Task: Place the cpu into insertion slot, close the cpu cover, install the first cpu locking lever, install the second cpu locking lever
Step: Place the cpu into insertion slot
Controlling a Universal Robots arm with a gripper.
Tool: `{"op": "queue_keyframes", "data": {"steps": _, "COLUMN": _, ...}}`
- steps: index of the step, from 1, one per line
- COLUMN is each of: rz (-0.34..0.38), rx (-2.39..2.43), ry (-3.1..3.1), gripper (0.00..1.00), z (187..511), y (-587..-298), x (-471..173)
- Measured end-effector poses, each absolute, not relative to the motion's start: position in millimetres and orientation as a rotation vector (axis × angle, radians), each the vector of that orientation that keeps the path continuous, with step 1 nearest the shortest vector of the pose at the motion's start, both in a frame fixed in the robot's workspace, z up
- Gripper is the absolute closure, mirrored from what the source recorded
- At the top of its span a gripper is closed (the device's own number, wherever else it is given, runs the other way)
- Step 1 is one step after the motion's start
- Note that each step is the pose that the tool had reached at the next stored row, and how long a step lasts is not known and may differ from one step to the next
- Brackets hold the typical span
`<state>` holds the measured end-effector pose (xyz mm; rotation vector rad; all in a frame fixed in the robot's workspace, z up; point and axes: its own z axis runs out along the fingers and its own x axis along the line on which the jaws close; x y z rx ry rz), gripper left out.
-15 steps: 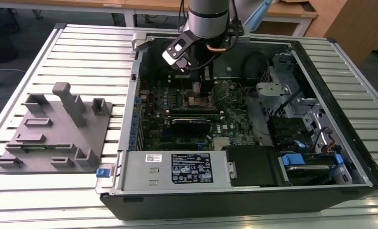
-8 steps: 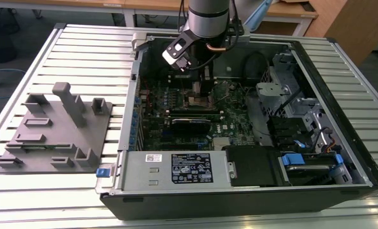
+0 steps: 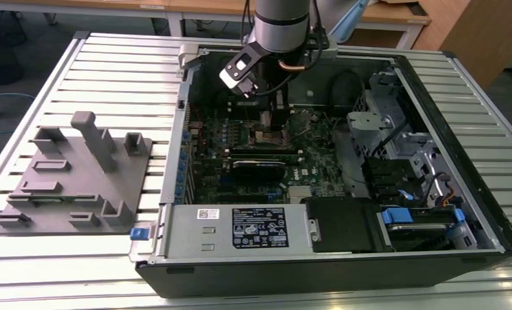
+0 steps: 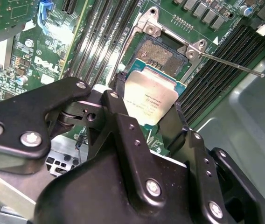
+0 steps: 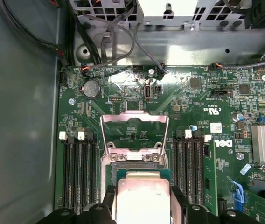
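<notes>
Gripper (image 4: 146, 106) pinching cpu (image 4: 152, 93) by two opposite edges, silver top up. Cpu sits over near edge of slot (image 4: 159, 52); contact field beyond it bare. Touching or not: cannot tell. Behind slot, cover (image 5: 133, 116) stands hinged open. Lever (image 4: 235, 65) swung out over board (image 5: 207, 93).
</notes>
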<state>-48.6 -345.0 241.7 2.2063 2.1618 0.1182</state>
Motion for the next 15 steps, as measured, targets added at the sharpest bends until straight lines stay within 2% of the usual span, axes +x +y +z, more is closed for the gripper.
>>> {"op": "queue_keyframes", "data": {"steps": 15, "rz": 0.122, "rx": 2.161, "ry": 2.204, "gripper": 0.46, "z": 224, "y": -343, "x": -51}}
